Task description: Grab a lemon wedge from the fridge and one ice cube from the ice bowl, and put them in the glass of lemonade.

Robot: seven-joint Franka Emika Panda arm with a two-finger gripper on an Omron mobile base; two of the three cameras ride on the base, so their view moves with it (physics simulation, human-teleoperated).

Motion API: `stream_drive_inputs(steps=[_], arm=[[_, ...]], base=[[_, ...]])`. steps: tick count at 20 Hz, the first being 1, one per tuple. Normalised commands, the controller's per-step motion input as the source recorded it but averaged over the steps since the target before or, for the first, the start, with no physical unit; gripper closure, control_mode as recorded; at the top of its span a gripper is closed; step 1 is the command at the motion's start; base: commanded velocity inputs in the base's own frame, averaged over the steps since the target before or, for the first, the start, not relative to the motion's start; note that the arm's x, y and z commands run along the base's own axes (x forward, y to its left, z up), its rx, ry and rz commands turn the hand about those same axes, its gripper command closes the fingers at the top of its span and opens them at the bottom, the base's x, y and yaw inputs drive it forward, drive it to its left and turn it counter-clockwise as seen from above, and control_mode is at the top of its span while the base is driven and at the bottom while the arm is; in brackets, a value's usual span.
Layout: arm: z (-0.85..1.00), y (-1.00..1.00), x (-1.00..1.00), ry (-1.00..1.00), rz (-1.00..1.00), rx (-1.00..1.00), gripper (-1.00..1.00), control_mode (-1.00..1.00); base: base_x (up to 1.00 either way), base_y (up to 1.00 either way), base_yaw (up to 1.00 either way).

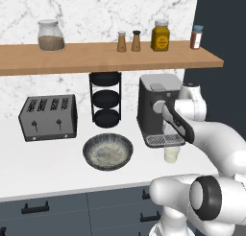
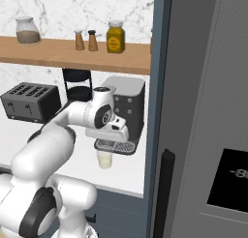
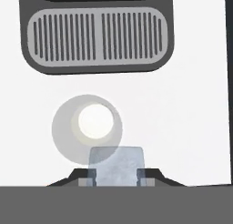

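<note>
we hold the ice cube clamped between our gripper fingers, above the glass of lemonade, which stands on the counter just in front of the coffee machine drip tray. before letting go, we should centre the cube over the rim and lower close, to avoid a splash.

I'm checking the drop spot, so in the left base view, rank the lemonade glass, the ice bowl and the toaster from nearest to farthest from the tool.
1. glass of lemonade, right below the tool
2. ice bowl, mid-counter to its left
3. toaster, far left by the wall
</note>
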Motion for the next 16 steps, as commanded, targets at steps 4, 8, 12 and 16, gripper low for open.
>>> stream_drive_inputs(steps=[4,8,12,16], arm=[[0.0,0.47,0.0,0.0,-0.1,-0.11,1.0,-1.0],[-0.01,0.38,0.0,0.01,-0.03,-0.07,1.0,-1.0],[-0.12,0.0,0.02,0.01,0.0,0.0,1.0,-1.0],[-0.09,-0.06,0.1,0.0,0.0,0.0,1.0,-1.0]], base=[[0.0,0.0,0.0],[0.0,0.0,0.0],[0.0,0.0,0.0],[0.0,0.0,0.0]])
